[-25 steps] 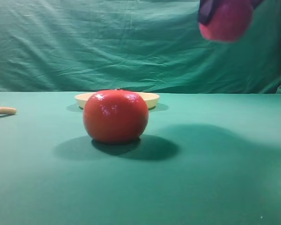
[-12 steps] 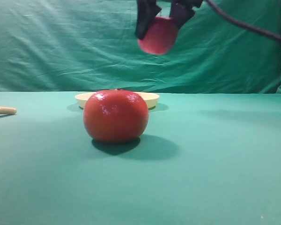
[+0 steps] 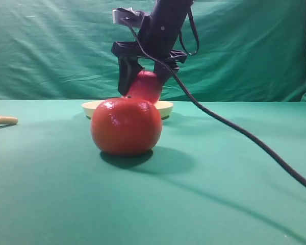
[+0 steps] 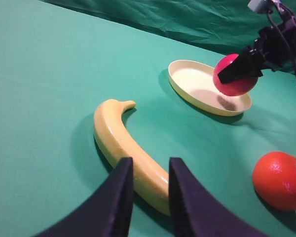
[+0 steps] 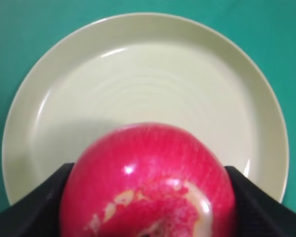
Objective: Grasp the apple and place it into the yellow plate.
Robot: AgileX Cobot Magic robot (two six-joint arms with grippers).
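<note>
While right hand (image 3: 144, 81) grips apple (image 5: 148, 182), yellow plate (image 5: 64, 98) beneath holds nothing.

This looks like a robot lab set up for recording: a table (image 3: 234, 204) covered in plain green cloth, a wrinkled green backdrop (image 3: 51, 51) hung behind its far edge, and a black robot arm (image 3: 160, 30) trailing a loose cable (image 3: 245, 135) across the surface.

The apple (image 4: 233, 75) hangs above the plate (image 4: 192, 84) (not touching it). The tomato (image 4: 280, 179) sits before the plate, the banana (image 4: 124, 148) to its left.
</note>
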